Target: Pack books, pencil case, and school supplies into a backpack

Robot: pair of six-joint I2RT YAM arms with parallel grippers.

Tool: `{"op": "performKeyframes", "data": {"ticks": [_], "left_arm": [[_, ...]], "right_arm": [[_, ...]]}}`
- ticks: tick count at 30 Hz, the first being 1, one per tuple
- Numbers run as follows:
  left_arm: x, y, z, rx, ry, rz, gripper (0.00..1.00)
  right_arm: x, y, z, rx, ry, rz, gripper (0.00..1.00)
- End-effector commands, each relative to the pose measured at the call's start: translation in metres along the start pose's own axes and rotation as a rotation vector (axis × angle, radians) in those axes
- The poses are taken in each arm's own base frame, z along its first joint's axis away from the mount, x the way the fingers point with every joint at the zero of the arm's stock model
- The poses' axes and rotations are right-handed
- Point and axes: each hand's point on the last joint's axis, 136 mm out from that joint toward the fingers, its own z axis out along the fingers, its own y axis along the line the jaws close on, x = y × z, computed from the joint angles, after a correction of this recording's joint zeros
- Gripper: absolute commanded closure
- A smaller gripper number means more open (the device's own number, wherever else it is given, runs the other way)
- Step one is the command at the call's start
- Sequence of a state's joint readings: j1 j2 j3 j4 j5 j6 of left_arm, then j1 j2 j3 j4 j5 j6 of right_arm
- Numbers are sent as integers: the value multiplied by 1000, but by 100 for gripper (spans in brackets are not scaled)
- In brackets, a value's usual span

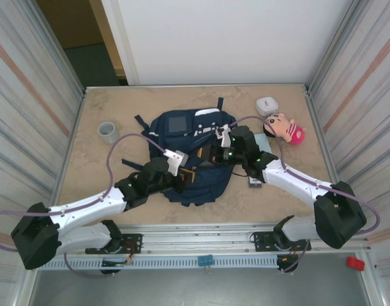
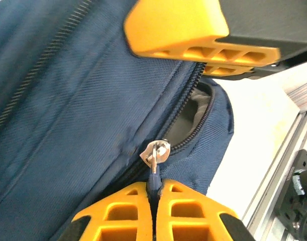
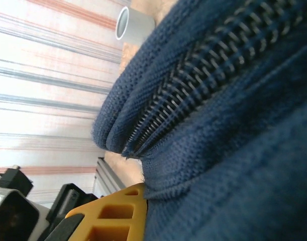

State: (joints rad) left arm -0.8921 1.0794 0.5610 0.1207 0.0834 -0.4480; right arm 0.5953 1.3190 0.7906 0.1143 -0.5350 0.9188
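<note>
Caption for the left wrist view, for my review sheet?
Left gripper shut on the zipper pull of the navy backpack, its zipper partly open over grey lining.

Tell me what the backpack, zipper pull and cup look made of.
Backpack: woven synthetic cloth, probably nylon or polyester, matte; a diagonal weave shows up close.
Zipper pull: likely bare metal; silvery with bright glints.
Cup: smooth matte grey, thin-walled; plastic or metal, cannot tell.
</note>
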Motion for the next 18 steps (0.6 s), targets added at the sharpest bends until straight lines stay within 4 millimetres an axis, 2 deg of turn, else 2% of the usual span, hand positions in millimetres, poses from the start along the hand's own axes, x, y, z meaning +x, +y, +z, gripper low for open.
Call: {"op": "performKeyframes", "data": {"ticks": [1,5,8,10,12,13,15,18], "left_arm": [[9,24,-14,-71,-5,-5,100],[19,36,-21,-89,-2,1,100],[17,32,-22,-61,-4,14,100],[12,25,-21,-31,-15,7,100],[5,19,-18,-1,-29,-5,100],[1,15,-16,13,-35,-12,100],[-7,7,-13,46,-48,-25,100],[-13,-4,-9,83,-43,-19,100]], "right_arm": [[-30,24,-30,-63,-34,-78,94],[-42,25,-39,-93,8,-72,94],[-50,25,-39,-101,11,-55,92],[-50,28,-37,-102,-5,-45,78],[-38,31,-30,-106,-22,-41,56],[-31,32,-26,-98,-38,-41,49],[-16,29,-15,-75,-82,-41,41],[-3,21,-1,-32,-141,-34,38]]}}
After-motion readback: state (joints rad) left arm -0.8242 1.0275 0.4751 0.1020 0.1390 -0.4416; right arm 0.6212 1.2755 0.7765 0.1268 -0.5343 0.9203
